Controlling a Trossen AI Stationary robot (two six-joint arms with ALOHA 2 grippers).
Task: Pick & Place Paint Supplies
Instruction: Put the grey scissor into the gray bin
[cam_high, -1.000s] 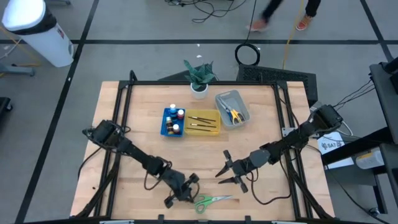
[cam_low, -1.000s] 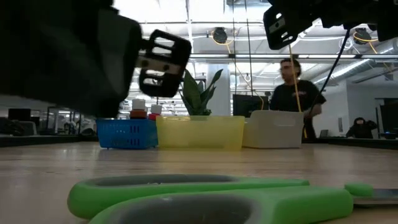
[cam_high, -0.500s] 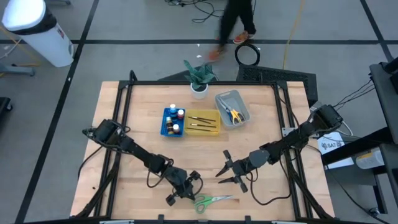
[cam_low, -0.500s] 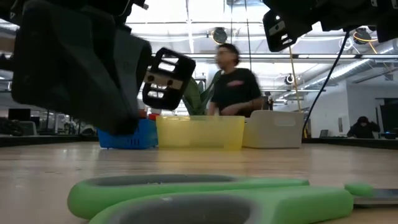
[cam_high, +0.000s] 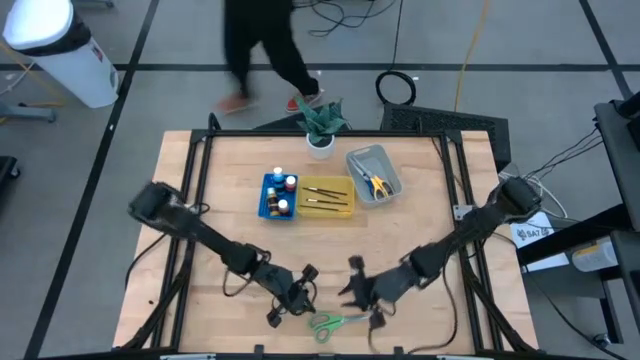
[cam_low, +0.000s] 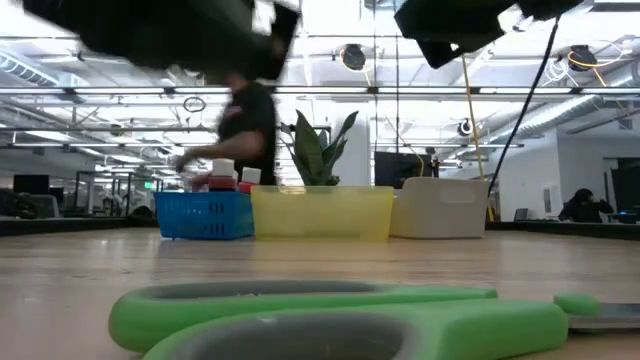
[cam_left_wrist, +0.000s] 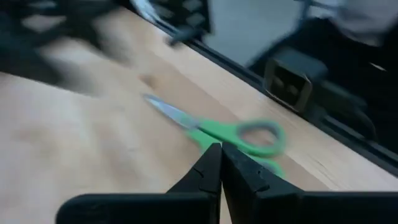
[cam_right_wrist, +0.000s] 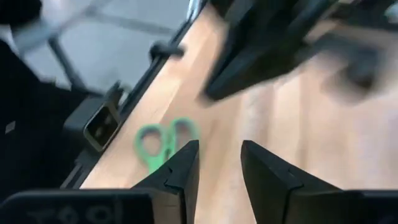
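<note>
Your inventory, near to far:
- Left gripper: fingers pressed together, holding nothing, just above the green-handled scissors.
- Right gripper: fingers narrowly parted, empty, well above the table.
- Blue tray, well beyond both grippers: paint bottles.
- Yellow tray: thin brushes.
- Clear tray: yellow-handled scissors.
- Potted plant, farthest.

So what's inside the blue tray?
The blue tray holds tiny paint bottles with coloured caps; red and white caps poke above its rim in the low view. Four caps seem to show from above. The tray wall hides the bottles' lower parts.
</note>
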